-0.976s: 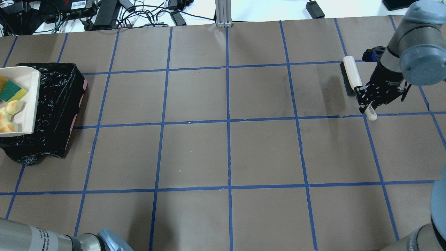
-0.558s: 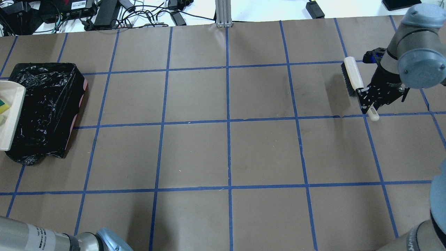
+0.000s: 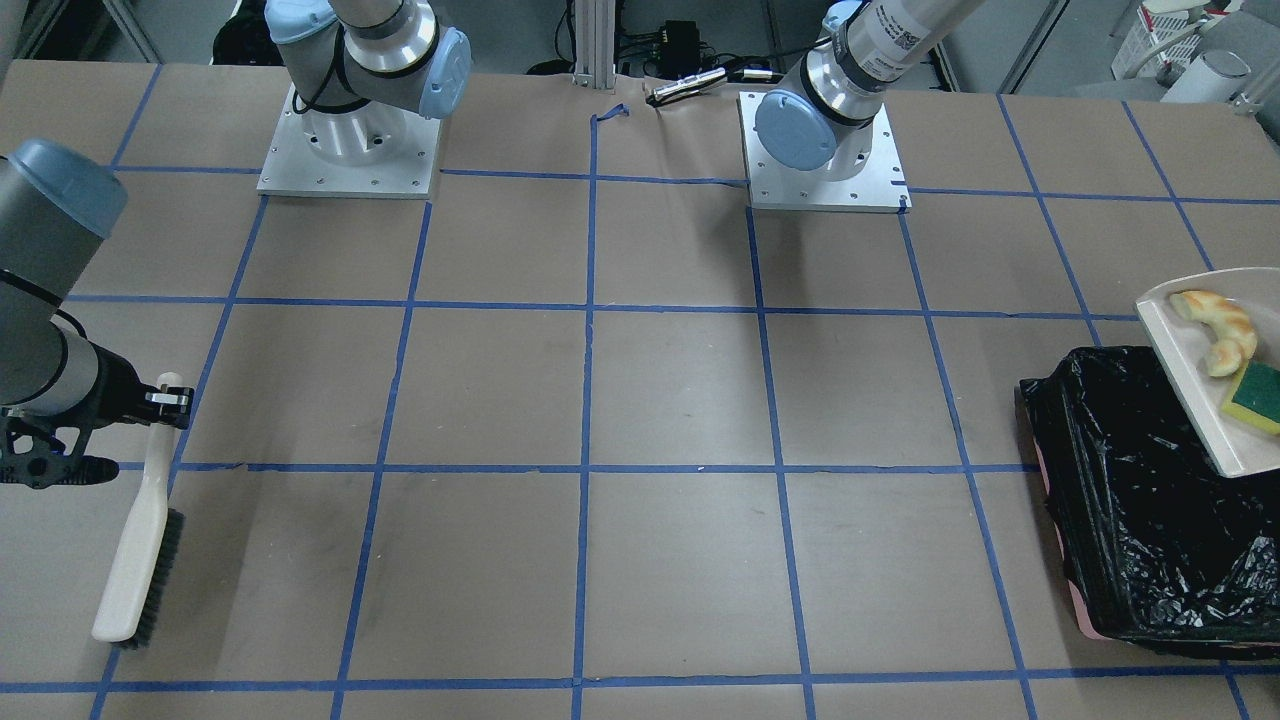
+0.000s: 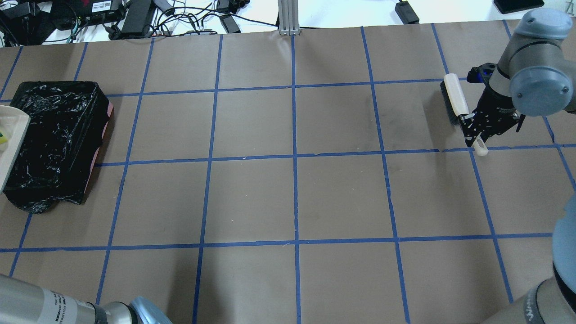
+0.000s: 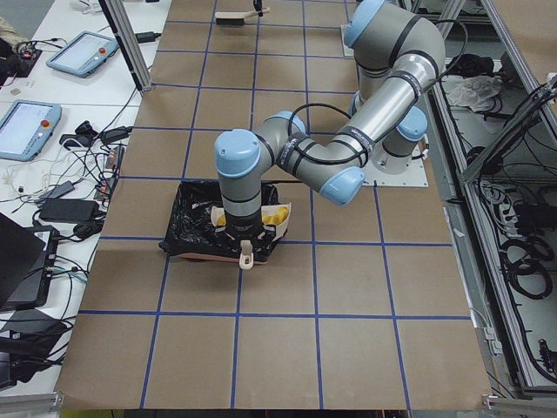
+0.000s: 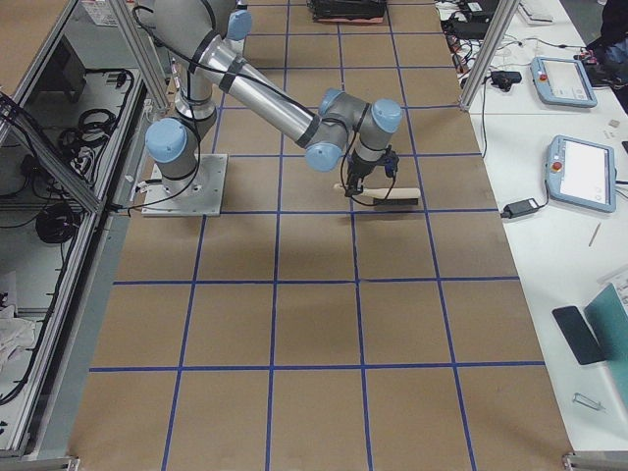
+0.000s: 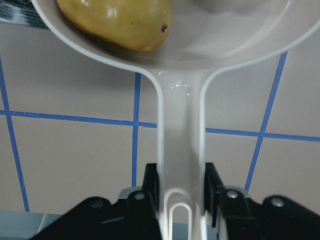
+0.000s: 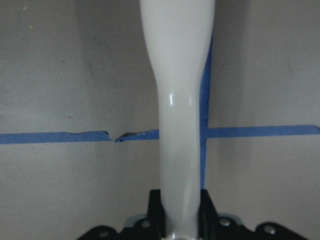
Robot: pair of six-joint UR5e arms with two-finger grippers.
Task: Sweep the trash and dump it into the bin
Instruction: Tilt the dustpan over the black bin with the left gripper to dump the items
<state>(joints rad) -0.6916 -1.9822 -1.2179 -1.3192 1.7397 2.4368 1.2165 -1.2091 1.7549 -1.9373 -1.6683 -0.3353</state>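
Observation:
The bin (image 3: 1150, 500), pinkish with a black bag, stands at the table's left end and also shows in the overhead view (image 4: 54, 139). My left gripper (image 7: 181, 187) is shut on the handle of the cream dustpan (image 3: 1190, 370), held over the bin's outer edge. In the pan lie the croissant piece (image 3: 1215, 325), the green sponge wedge (image 3: 1258, 395) and the yellow-brown lump (image 7: 117, 20). My right gripper (image 4: 472, 130) is shut on the handle of a cream brush (image 4: 454, 96), bristles near the table at the far right.
Brown paper with blue tape grid lines (image 4: 294, 157) covers the table. Cables and power bricks (image 4: 135, 18) lie beyond its far edge. The two arm bases (image 3: 345, 150) stand at the robot's side.
The dustpan has moved left over the bin, so in the overhead view only its edge shows now. The right gripper and brush have hardly moved.

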